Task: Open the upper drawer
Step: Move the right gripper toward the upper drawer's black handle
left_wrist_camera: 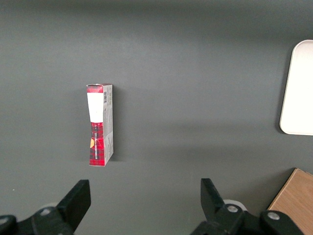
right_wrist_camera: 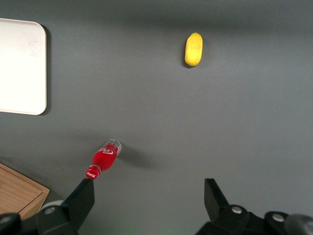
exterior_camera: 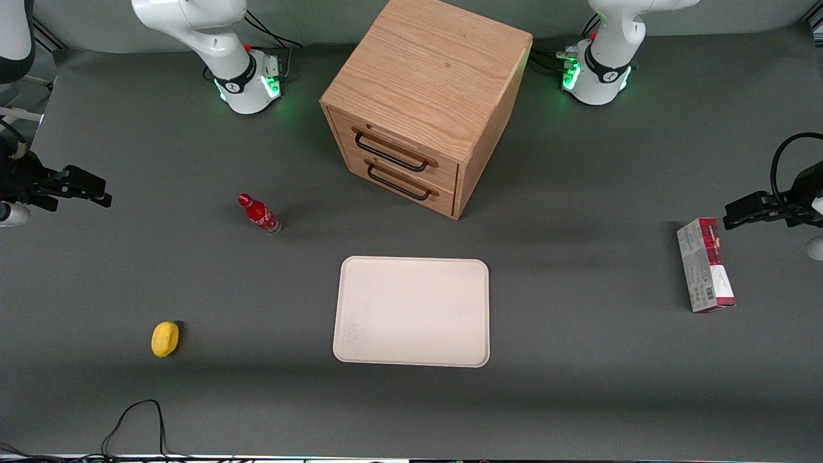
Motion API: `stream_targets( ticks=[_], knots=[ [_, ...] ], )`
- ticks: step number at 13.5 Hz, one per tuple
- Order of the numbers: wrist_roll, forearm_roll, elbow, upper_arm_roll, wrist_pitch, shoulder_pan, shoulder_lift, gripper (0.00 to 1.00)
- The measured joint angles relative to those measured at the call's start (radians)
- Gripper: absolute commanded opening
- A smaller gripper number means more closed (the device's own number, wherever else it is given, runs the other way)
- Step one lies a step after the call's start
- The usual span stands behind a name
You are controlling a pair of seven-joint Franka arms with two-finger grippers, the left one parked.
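The light oak cabinet [exterior_camera: 427, 71] stands at the middle of the table, its front turned toward the working arm's end. Its upper drawer [exterior_camera: 443, 172] sits flush in the cabinet, with a thin black wire handle [exterior_camera: 392, 152] across its front. The like-fronted lower drawer [exterior_camera: 443, 200] below it is also in. My gripper [exterior_camera: 96, 190] hangs above the table at the working arm's end, well apart from the cabinet. In the right wrist view the gripper [right_wrist_camera: 149, 196] is open with only bare mat between its fingers, and a corner of the cabinet [right_wrist_camera: 17, 193] shows.
A red bottle [exterior_camera: 259, 215] [right_wrist_camera: 104, 158] stands on the mat between my gripper and the cabinet. A yellow lemon-like object [exterior_camera: 165, 339] [right_wrist_camera: 193, 49] lies nearer the front camera. A white tray [exterior_camera: 412, 312] lies in front of the cabinet. A red and grey box [exterior_camera: 704, 265] lies toward the parked arm's end.
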Motion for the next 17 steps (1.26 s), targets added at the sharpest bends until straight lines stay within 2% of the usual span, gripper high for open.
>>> stream_targets(
  ticks=[9, 11, 17],
  knots=[
    [0.0, 0.002, 0.002, 0.014, 0.0, 0.021, 0.006, 1.0],
    [0.0, 0.002, 0.004, 0.022, 0.0, 0.096, 0.015, 1.0],
    [0.009, 0.007, 0.085, 0.037, 0.001, 0.412, 0.118, 1.0]
  ],
)
